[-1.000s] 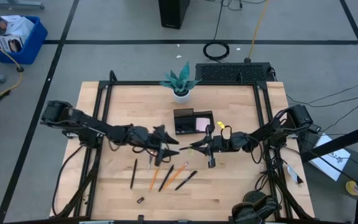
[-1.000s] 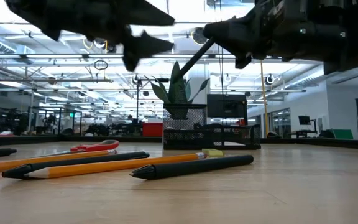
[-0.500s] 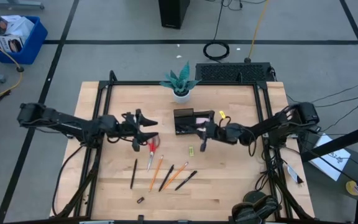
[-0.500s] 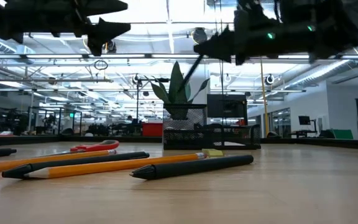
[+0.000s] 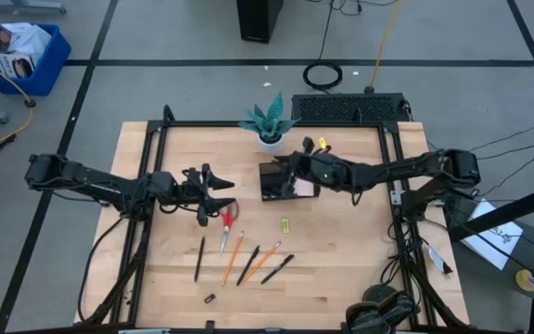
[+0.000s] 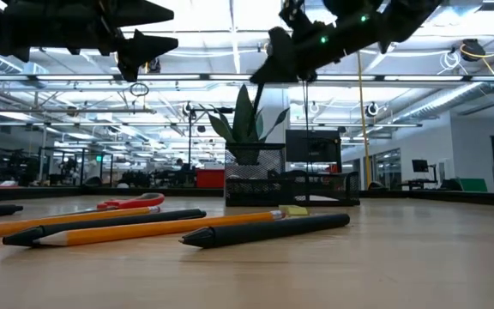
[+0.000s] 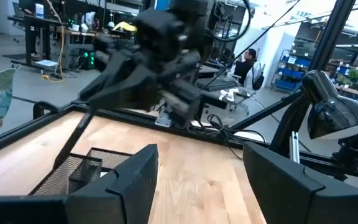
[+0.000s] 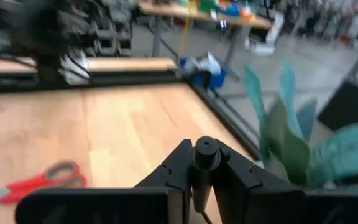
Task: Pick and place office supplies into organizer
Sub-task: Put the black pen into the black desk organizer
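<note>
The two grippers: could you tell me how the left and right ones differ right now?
The left gripper hovers open and empty above the red-handled scissors; the right gripper is shut on a black pen. The left sits over mid-table, while the right is above the black organizer, by the potted plant. Both are raised off the table.

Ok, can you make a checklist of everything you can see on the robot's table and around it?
Surface: wooden table, black frame.
Job's things: red-handled scissors, black pens, orange pencils, yellow-green block, small black clip loose; pink sticky pad in the black organizer.
Clutter: white pot with teal plant.
Grippers: left gripper open, empty, beside the scissors; right gripper shut on a black pen, above the organizer.
Cables: coiled cable on the floor.
Surroundings: blue bin; a seated person.
</note>
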Robot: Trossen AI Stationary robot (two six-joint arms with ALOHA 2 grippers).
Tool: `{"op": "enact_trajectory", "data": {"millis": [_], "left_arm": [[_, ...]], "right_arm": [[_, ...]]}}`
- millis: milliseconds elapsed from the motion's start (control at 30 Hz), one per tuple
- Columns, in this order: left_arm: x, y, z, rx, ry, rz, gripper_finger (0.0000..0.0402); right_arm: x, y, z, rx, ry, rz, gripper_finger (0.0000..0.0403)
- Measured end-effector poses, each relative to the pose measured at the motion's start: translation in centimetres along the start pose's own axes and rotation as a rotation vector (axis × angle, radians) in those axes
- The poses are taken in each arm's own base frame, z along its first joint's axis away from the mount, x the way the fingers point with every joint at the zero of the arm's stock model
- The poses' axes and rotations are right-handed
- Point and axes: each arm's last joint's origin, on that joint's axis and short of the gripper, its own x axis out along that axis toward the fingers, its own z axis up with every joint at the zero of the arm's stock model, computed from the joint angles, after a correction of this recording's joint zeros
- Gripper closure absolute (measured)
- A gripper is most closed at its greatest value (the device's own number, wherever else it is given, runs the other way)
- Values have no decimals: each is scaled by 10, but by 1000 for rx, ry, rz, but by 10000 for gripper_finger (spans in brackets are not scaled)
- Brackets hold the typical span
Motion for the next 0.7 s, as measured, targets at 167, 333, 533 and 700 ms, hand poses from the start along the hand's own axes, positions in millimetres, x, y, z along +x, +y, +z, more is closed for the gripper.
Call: {"op": "enact_trajectory", "data": {"millis": [167,333,533,700], "left_arm": [[0,0,1,-2,-4,-1,160],[0,0,1,-3,-5,-2,160],[0,0,1,-4,-5,-2,160],[0,0,1,-19,-5,-2,160]], "right_arm": [[5,-13,-9,63,88,23,367],[7,-19,-12,65,112,7,367],[11,-26,-15,106,128,53,361],[17,-31,-24,107,172,35,368]]}}
